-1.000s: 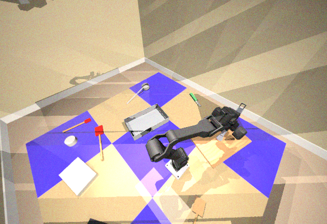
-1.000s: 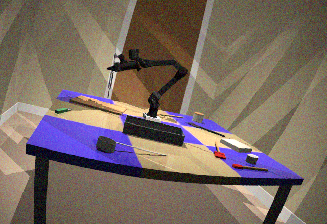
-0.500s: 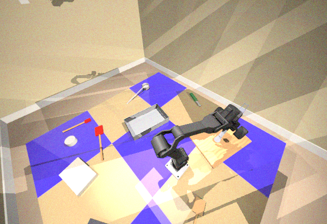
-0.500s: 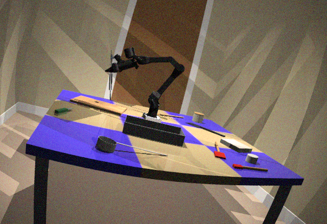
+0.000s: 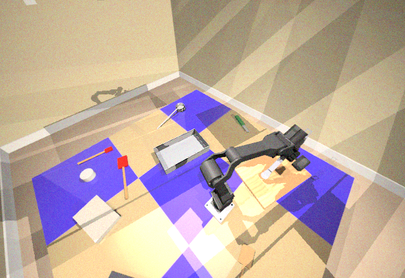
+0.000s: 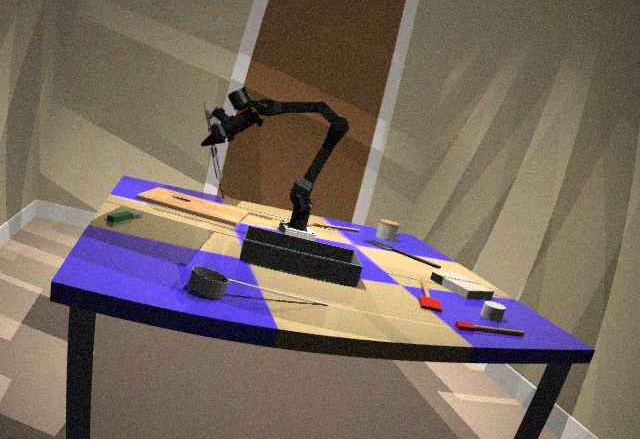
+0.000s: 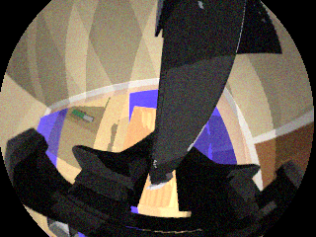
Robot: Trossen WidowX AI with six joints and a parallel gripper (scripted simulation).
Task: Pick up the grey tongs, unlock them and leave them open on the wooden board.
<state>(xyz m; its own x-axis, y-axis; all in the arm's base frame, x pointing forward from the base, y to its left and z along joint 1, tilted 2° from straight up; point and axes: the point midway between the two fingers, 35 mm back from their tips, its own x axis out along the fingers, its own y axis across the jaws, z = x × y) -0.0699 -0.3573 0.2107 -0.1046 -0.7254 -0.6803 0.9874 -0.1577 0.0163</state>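
One gripper: our gripper (image 6: 213, 137) is high above the table's far left part, pressed together on the tongs (image 6: 215, 165); the fingers are stopped by something between them, not fully closed.
Grip place: we hold the tongs near the upper, hinge end, as far as the exterior view lets us judge.
Tongs axis: close to upright, tips pointing down, hanging below the gripper toward the board (image 6: 193, 204).
Tongs arms: in the exterior view they read as thin lines close together; we cannot tell whether the lock has released.
Tips to board: the tips hang near the board's far edge in the exterior view and look apart from it, though we cannot be sure of a gap. In the top view the pale tongs (image 5: 271, 168) sit over the board (image 5: 258, 186).
Wrist view: the tongs (image 7: 192, 86) fill the middle as a dark blade running away from the fingers, with the board's pale wood beyond.
Relation that matters: the board lies straight below the tips, so we judge the coming move to be a lowering and a laying-over of the long axis from upright to flat.
Tin: the tin (image 5: 181, 151) stands well apart, in front of the arm's base; it shows only its pale floor and a shadow, nothing lying across it.
Pan: the small pan (image 6: 207, 282) near the table's front edge looks empty, though its inside is dark.
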